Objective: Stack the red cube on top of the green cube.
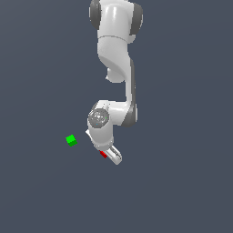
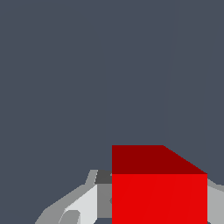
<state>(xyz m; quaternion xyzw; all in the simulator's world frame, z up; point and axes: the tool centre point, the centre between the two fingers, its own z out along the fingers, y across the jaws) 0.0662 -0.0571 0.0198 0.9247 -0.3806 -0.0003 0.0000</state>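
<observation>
Two pale grey fingers flank the small, plain, bright red cube in the wrist view, one on each side and tight against its faces, so the white two-fingered gripper appears closed on it. In the exterior view only a sliver of the red cube shows at the fingertips, the rest hidden by the hand. Whether the cube rests on the flat dark grey floor or hangs just above it cannot be told.

My judgement is that the grasp is made and the carry is the step in hand. The small, plain, bright green cube sits alone on the floor, near the gripper, toward the exterior view's left and a little farther up the picture. The next move calls for raising the red cube clear of the green one's top, shifting across, squaring it over the green cube, then lowering before release.

Outward from the fingers, the wrist points down; the white jointed arm reaches up and out of view.
</observation>
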